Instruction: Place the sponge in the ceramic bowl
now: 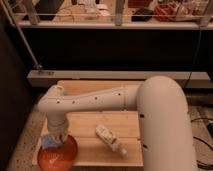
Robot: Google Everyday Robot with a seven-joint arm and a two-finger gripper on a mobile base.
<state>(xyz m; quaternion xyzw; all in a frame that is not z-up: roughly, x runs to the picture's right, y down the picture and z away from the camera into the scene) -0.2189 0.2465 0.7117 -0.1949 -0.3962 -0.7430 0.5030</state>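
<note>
The orange-red ceramic bowl (59, 156) sits at the front left corner of the wooden table (125, 125). My gripper (54, 140) hangs over the bowl's far left rim, at the end of the white arm reaching in from the right. A light-blue sponge (48, 143) shows at the gripper's tip, just above the bowl's rim. I cannot see if it is held or resting on the bowl.
A white oblong bottle (111, 139) lies on its side on the table, right of the bowl. The bulky white arm (165, 125) covers the table's right side. A dark wall and a ledge (120, 76) run behind the table.
</note>
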